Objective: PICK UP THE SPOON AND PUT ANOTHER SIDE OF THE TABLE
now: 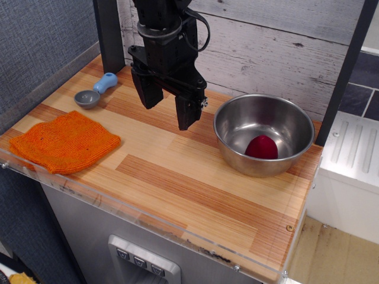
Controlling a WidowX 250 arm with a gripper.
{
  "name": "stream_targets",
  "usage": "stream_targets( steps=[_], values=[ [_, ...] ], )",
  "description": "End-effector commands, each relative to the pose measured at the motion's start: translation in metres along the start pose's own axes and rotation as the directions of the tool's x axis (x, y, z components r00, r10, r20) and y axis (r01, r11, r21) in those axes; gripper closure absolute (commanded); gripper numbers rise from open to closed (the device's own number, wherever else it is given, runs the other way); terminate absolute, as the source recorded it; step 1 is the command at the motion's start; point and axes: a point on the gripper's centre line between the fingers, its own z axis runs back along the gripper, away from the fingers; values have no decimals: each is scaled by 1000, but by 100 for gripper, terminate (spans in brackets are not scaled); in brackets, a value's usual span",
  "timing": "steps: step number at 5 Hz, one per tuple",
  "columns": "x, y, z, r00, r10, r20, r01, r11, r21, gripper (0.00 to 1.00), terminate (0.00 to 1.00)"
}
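The tabletop point(177, 177) is striped light and reddish-brown wooden plank with a clear acrylic rim along its near edge. At 10 o'clock lies the spoon point(95, 92), grey bowl toward the front, blue handle pointing back. Just in front of it, at 9 o'clock, an orange knitted cloth point(65, 142) lies flat. At 2 o'clock stands a steel bowl point(263, 134).
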Motion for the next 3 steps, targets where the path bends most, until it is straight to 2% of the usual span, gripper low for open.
stream_targets(
  steps=[1,2,3],
  values=[
    [0,0,0,1000,0,0,0,1000,0,0,0],
    [-14,45,-1,996,83,-25,-82,996,31,0,0],
    [-30,87,-3,988,156,-16,-155,986,55,0,0]
  ],
)
